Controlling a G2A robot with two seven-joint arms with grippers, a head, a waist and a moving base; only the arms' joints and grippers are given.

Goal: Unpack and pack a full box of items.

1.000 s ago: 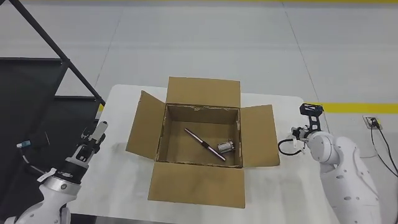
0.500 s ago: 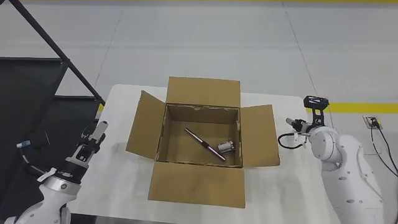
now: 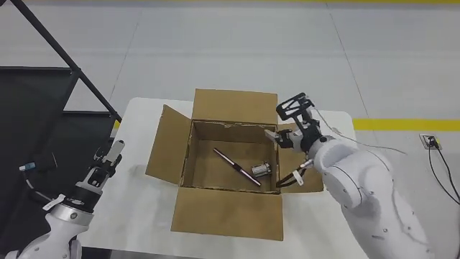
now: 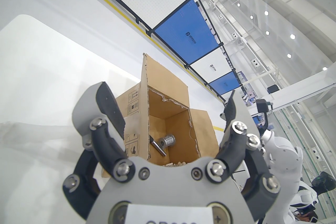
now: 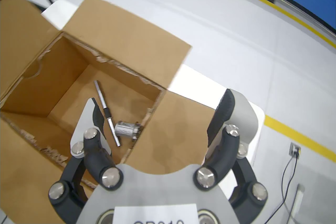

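An open cardboard box (image 3: 233, 106) stands in the middle of the white table (image 3: 136, 208), all flaps folded out. On its floor lie a thin metal rod (image 3: 236, 166) and a small silver toothed cylinder (image 3: 261, 169), close together near the right wall. My right gripper (image 3: 282, 158) hangs open above the box's right flap and wall. In the right wrist view the right gripper (image 5: 160, 101) frames the rod (image 5: 105, 109) and the cylinder (image 5: 127, 128). My left gripper (image 3: 111, 152) is open at the table's left edge, pointing at the box (image 4: 202, 125).
A black metal frame (image 3: 57, 50) rises beside the table's left side. A cable and a floor socket (image 3: 430, 142) lie right of the table. Bare tabletop flanks the box on both sides.
My right arm has swung from the table's right edge inward, over the box's right flap. The left arm, box, rod and cylinder have stayed put.
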